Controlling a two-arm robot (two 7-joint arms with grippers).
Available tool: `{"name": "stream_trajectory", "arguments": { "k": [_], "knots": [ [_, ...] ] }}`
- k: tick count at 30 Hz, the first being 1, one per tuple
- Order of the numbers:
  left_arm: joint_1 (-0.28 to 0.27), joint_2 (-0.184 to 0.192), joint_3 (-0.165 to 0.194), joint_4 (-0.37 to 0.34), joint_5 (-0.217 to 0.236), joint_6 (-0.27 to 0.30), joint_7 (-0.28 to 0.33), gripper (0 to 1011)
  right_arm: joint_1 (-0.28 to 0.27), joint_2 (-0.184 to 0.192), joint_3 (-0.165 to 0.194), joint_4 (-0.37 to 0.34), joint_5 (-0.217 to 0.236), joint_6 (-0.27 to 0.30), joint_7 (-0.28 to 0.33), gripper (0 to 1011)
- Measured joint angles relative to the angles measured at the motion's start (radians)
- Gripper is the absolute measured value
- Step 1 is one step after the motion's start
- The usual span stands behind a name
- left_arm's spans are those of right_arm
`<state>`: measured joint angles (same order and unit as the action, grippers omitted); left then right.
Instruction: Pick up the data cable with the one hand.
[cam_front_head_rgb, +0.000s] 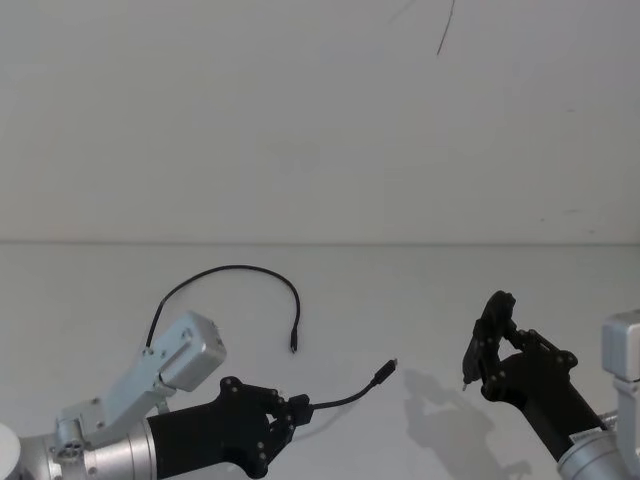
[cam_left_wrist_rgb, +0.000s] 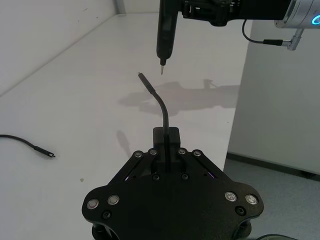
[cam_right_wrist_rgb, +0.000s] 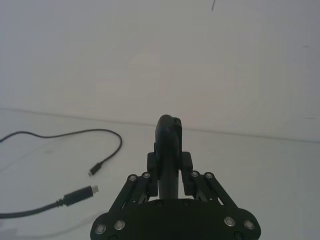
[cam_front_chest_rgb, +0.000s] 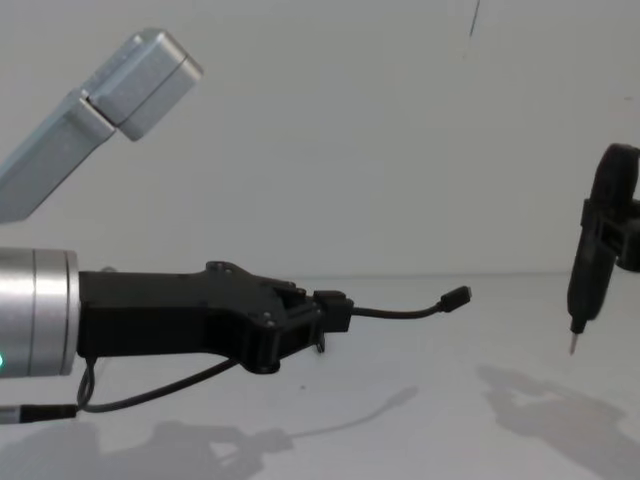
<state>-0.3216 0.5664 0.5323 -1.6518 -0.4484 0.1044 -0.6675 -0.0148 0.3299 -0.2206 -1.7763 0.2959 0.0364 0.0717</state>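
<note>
The data cable (cam_front_head_rgb: 240, 267) is thin and black. It arcs over the white table, and one plug (cam_front_head_rgb: 294, 342) lies flat there. My left gripper (cam_front_head_rgb: 298, 408) is shut on the cable near its other end. A short stretch juts forward from it, carrying the second plug (cam_front_chest_rgb: 456, 296) in the air above the table. The rest of the cable lies on the table beyond the left arm. My right gripper (cam_front_head_rgb: 493, 358) hovers off to the right, shut on a slim black pen-like tool (cam_front_chest_rgb: 594, 255) with its tip pointing down.
The white table (cam_front_head_rgb: 420, 290) runs back to a pale wall. In the left wrist view the table's edge (cam_left_wrist_rgb: 235, 125) drops off beside the gripper, and a short lead with a silver plug (cam_left_wrist_rgb: 289, 43) hangs from the right arm.
</note>
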Motion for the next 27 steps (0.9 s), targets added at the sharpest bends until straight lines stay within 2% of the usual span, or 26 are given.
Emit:
{"name": "stream_trajectory", "arguments": {
  "k": [4,13,27],
  "knots": [
    [0.002,0.005,-0.001,-0.005,-0.002,0.001,0.000,49,0.001,-0.007,0.006,-0.010,0.018,0.004,0.011,269],
    [0.006,0.011,-0.002,-0.012,-0.005,0.002,-0.001,49,0.002,-0.024,0.022,-0.040,0.100,0.030,0.066,269],
    [0.008,0.015,-0.004,-0.017,-0.007,0.003,-0.001,49,-0.001,-0.031,0.025,-0.068,0.194,0.061,0.128,269]
  ]
}}
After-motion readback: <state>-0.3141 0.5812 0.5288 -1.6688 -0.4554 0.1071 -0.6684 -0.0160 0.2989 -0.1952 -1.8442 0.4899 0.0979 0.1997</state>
